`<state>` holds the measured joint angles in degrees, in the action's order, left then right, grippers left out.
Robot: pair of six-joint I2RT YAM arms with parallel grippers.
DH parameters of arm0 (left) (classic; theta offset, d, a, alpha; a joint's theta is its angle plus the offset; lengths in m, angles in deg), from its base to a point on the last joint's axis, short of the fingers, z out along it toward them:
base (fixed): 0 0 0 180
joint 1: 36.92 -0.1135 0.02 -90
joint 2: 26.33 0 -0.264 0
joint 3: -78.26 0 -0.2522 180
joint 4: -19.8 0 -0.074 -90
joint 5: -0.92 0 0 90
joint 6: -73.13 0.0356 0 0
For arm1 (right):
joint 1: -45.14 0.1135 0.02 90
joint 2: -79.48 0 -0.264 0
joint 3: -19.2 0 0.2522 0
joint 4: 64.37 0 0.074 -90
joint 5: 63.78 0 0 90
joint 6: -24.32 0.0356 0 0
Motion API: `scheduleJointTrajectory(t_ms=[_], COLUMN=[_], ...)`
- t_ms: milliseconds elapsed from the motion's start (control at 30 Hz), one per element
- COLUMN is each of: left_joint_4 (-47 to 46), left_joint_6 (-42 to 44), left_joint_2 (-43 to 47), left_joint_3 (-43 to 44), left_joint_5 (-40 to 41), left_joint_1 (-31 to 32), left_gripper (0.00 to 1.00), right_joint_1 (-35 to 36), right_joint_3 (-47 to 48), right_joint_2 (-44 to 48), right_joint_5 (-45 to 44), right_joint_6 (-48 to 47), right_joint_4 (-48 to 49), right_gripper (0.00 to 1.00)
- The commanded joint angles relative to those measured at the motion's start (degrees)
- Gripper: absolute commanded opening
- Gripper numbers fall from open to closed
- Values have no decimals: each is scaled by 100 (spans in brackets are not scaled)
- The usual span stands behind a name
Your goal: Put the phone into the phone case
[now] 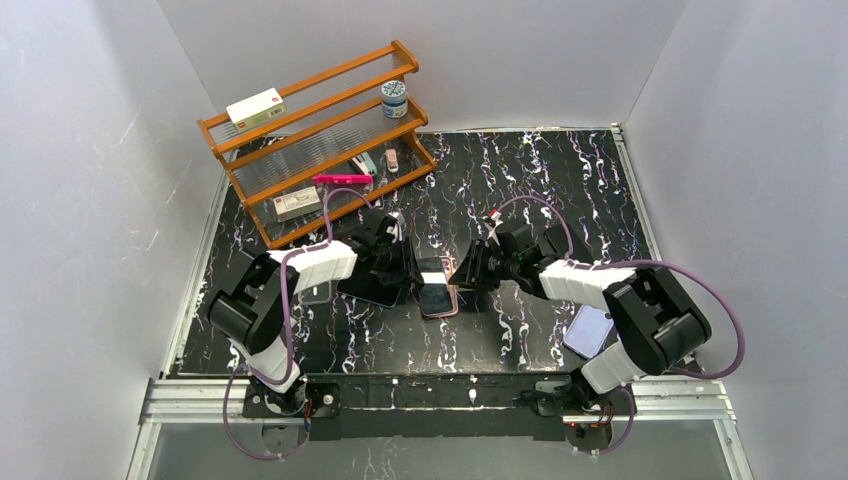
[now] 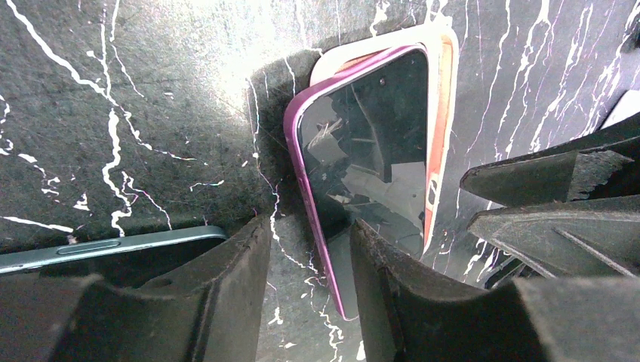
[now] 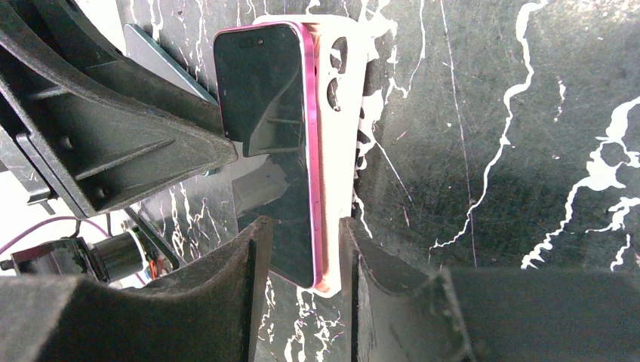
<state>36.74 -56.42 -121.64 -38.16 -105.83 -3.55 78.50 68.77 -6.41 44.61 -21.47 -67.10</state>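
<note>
The phone [image 1: 437, 299], dark-screened with a magenta frame, lies askew on the pale pink case [image 1: 436, 266] in the table's middle. In the left wrist view the phone [image 2: 370, 143] overhangs the case [image 2: 445, 68] on the left. My left gripper [image 2: 309, 234] is open; the phone's near left edge runs between its fingers, and one finger [image 2: 392, 279] sits over the phone's corner. My right gripper [image 3: 303, 226] is open, straddling the near end of the phone [image 3: 264, 90] and case [image 3: 340, 113]. The grippers face each other across the phone, left [image 1: 406, 268] and right [image 1: 470, 270].
A second dark phone [image 1: 370, 290] lies under my left arm, its grey edge in the left wrist view [image 2: 113, 247]. A lilac phone or case [image 1: 588, 330] lies by the right arm. A wooden rack [image 1: 320, 140] with boxes stands at the back left.
</note>
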Motion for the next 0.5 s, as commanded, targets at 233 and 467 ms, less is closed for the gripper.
scheduleJointTrajectory(t_ms=[233,467], left_joint_4=[-204,-366], left_joint_6=[-34,-130], left_joint_2=[-202,-313], left_joint_3=[222,218], left_joint_5=[-189,-343], left_joint_1=[138,200], left_gripper=[28,19], right_joint_1=[-46,-47], right_joint_3=[-56,-116], right_joint_2=[-393,-532], right_joint_5=[184,303], right_joint_6=[30,97], right_joint_4=[494,675], right_gripper=[44,42])
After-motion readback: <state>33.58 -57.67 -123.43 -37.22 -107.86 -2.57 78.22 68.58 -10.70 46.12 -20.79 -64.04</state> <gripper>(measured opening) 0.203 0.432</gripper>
